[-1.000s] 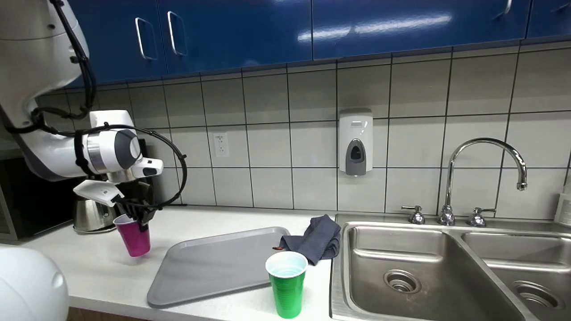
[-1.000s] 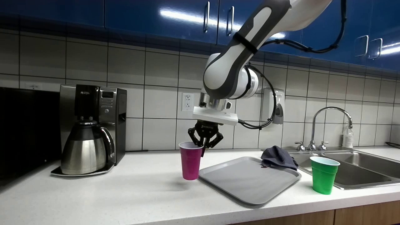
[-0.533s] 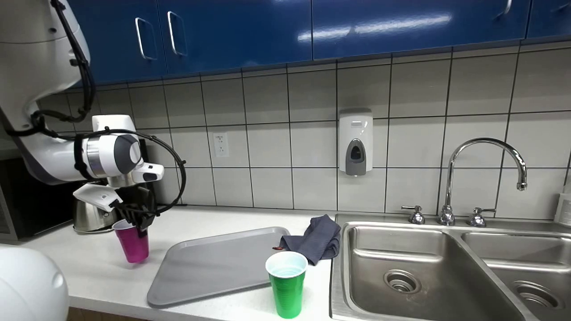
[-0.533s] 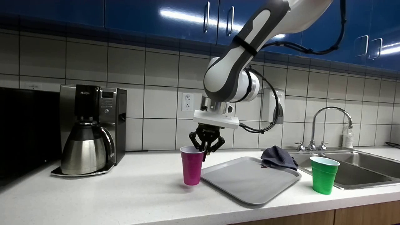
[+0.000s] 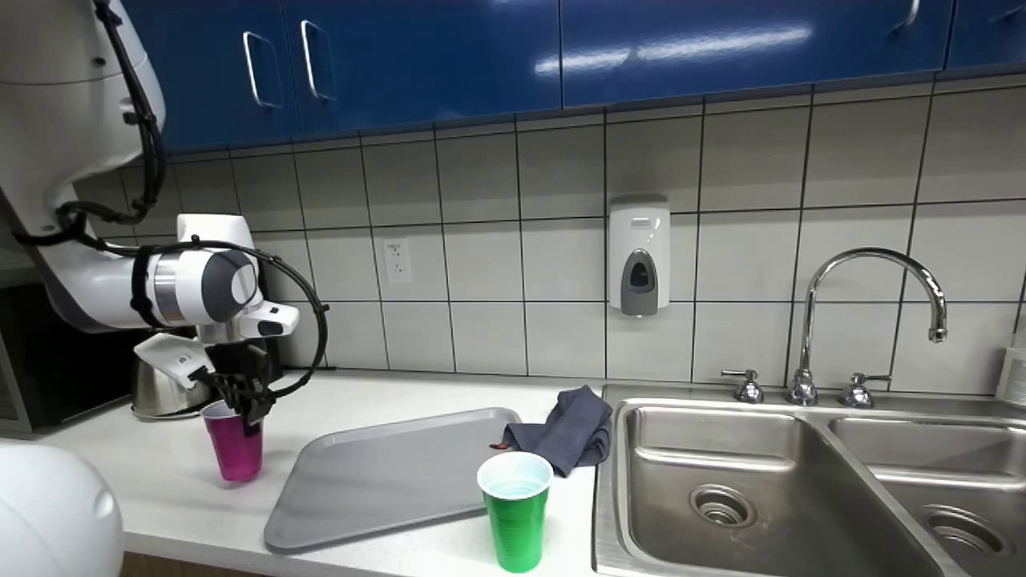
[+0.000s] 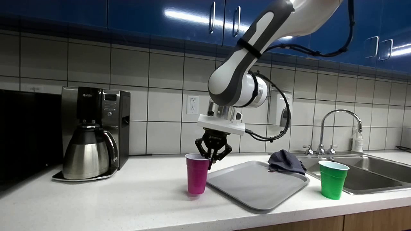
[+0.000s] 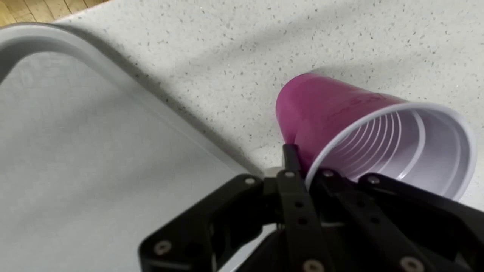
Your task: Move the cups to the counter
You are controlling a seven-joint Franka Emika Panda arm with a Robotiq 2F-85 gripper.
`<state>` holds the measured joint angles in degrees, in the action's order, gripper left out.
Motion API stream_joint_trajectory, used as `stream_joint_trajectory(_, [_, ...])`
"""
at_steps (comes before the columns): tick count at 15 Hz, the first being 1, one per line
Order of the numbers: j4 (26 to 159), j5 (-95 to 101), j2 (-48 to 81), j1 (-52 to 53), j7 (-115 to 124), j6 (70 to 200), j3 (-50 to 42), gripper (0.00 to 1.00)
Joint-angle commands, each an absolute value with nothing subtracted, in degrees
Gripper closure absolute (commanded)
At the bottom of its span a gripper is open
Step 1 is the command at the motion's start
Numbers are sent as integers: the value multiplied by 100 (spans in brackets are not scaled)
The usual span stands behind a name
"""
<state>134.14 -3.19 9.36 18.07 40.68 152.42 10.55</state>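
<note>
— Saw the hand [image 7: 307,170] how?
— Saw it narrow, gripping the wall of the purple cup [image 7: 329,102] at the rim, inside and out.
— Saw the purple cup upright?
— Nearly so, mouth up. Found it low to the desk [image 6: 128,199], on it or barely above; could not tell which.
— And found what next to it?
— Found the tray [image 6: 257,184], grey and flat on the desk, near the purple cup but apart from it. In both exterior views, noticed a dark cloth [image 6: 287,162] bunched at the tray's edge.
— Found the green cup [image 5: 517,529] too?
— Yes, upright on the desk, between tray and sink [image 5: 705,457], well apart from the hand.
— Looked farther off?
— Spotted the pot [image 6: 88,157] in the coffee maker [image 6: 125,141], on the side of the purple cup away from the tray.
— And at the wall?
— Made out the tap [image 5: 866,253] behind the sink, a dispenser [image 5: 639,231] fixed on the tiles [image 5: 481,264] and blue cupboards [image 5: 441,64] above.
</note>
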Motion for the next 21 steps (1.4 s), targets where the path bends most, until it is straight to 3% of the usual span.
stream_joint_trajectory(1, [13520, -507, 873, 1757, 4071, 15255, 1096, 99])
stream_joint_trajectory(7, [13660, -577, 833, 1757, 4054, 15265, 1098, 99])
stream_joint_trajectory(8, [13683, -550, 817, 1762, 4076, 15270, 1089, 72])
stream_joint_trajectory(10, [13709, -556, 785, 1760, 4069, 15262, 1092, 66])
stream_joint_trajectory(18, [13794, -541, 476, 1752, 4106, 15184, 1098, 5])
stream_joint_trajectory(21, [13866, -543, 262, 1733, 4116, 15140, 1114, 0])
